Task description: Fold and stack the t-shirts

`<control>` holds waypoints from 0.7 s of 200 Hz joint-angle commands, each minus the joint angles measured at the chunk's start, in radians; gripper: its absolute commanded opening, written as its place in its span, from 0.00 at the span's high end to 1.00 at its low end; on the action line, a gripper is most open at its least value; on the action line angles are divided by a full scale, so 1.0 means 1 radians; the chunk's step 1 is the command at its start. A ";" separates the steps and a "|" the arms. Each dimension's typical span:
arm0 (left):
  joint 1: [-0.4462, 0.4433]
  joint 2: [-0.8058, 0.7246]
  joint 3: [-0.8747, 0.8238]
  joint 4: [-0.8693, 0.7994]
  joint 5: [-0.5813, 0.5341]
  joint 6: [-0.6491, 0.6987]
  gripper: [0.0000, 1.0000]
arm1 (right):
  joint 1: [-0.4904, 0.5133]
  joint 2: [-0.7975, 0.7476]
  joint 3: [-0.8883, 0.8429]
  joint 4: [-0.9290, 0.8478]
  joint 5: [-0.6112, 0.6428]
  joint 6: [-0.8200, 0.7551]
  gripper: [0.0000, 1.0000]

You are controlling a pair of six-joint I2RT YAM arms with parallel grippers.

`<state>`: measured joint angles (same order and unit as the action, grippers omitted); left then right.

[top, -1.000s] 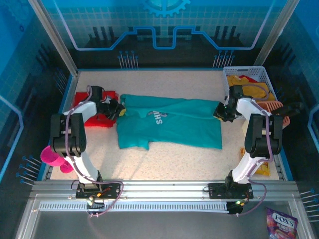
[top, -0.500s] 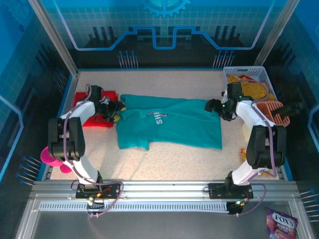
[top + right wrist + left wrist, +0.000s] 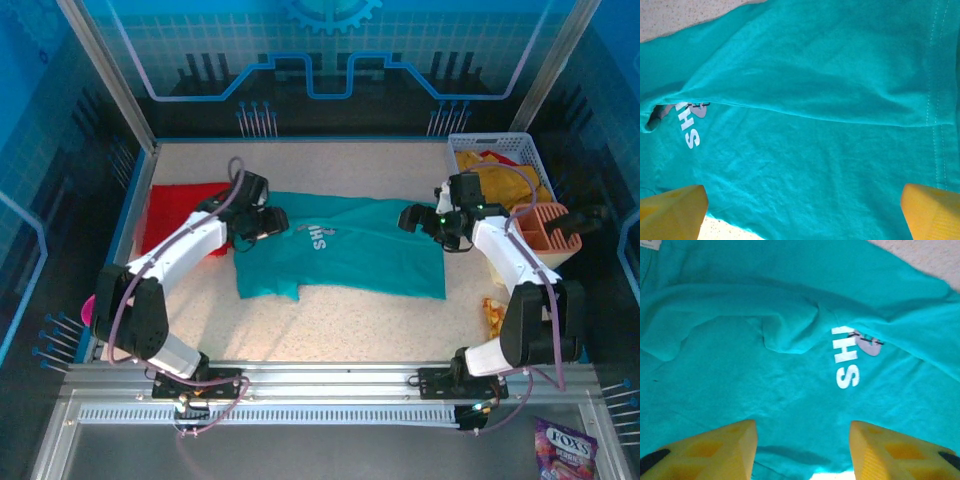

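While teal t-shirt (image 3: 370, 250) lies spread, basket (image 3: 490, 139) stands right.

The left gripper (image 3: 276, 222) has moved off the teal t-shirt (image 3: 350, 255)'s left edge to beside its lettering (image 3: 318, 236), jaws now parted. The right gripper (image 3: 410, 217) has shifted inward, jaws widened. The red t-shirt (image 3: 178, 208) is now more exposed.

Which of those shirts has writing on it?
The teal t-shirt spread mid-table, white lettering on its chest. The red t-shirt beside it and the yellow cloth in the basket show none.
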<state>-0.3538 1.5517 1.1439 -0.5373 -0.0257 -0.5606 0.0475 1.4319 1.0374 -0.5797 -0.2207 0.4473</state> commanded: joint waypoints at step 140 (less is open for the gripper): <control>-0.175 0.429 0.224 -0.002 -0.536 0.082 0.55 | 0.005 -0.001 -0.020 -0.012 -0.067 -0.016 0.00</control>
<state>-0.5247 1.9476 1.3281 -0.5335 -0.4988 -0.5022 0.0475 1.4139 1.0214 -0.5838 -0.2600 0.4465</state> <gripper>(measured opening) 0.462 0.996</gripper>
